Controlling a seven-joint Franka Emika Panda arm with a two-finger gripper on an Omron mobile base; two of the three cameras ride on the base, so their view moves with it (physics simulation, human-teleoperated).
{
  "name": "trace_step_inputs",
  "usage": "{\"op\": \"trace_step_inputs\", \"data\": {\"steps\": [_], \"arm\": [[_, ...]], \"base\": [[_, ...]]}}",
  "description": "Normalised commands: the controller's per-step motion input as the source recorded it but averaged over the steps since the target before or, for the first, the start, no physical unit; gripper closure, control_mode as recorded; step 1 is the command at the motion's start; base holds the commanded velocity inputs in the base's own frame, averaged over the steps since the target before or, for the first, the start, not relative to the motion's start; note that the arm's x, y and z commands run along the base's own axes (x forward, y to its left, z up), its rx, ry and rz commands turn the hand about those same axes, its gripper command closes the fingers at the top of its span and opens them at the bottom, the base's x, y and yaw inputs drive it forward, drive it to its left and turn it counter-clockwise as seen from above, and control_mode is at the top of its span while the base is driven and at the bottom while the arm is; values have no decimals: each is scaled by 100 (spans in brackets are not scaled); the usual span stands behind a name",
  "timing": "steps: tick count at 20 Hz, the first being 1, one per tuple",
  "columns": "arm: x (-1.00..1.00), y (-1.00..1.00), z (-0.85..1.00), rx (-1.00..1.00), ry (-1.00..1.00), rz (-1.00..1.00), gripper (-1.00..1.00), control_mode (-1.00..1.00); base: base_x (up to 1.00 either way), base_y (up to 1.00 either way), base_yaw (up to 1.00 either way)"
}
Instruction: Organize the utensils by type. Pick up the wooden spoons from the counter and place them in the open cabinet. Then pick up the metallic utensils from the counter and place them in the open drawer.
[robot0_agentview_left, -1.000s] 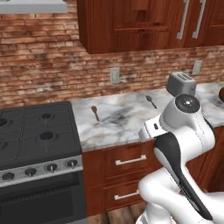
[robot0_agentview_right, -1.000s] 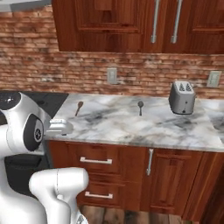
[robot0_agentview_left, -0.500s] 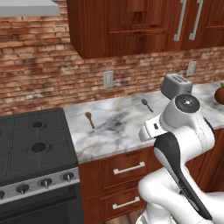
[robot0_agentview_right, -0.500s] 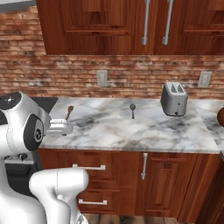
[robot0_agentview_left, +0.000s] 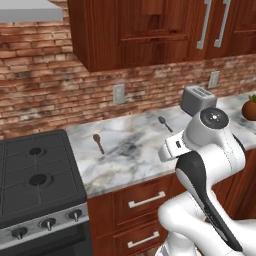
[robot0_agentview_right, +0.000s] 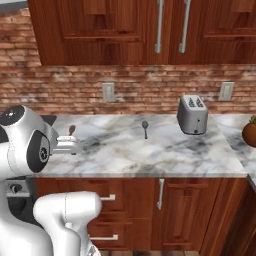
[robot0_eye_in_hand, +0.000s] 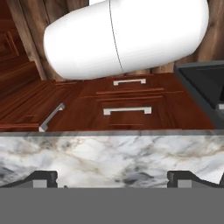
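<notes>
Above the counter (robot0_eye_in_hand: 109, 153) front edge the folded arm aims its gripper (robot0_eye_in_hand: 112, 178) downward; jaws spread wide, empty.

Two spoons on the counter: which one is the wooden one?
The brown spoon lying nearest the stove is the wooden one. The other spoon, closer to the toaster, is dark grey metal.

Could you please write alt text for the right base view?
A marble counter holds a brown wooden spoon at left, a dark metal spoon mid-counter and a silver toaster at right, under closed wooden cabinets.
</notes>
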Motion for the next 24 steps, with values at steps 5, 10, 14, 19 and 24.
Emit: {"op": "trace_step_inputs", "data": {"steps": [5, 10, 14, 19, 24], "arm": [[0, 0, 0, 0, 0, 0, -100, 100], [0, 0, 0, 0, 0, 0, -100, 100], [0, 0, 0, 0, 0, 0, -100, 100], [0, 0, 0, 0, 0, 0, -100, 100], [1, 0, 0, 5, -15, -5, -100, -100]], "base": [[34, 1, -9], [36, 6, -6], [46, 13, -5], [42, 11, -5], [6, 0, -3]]}}
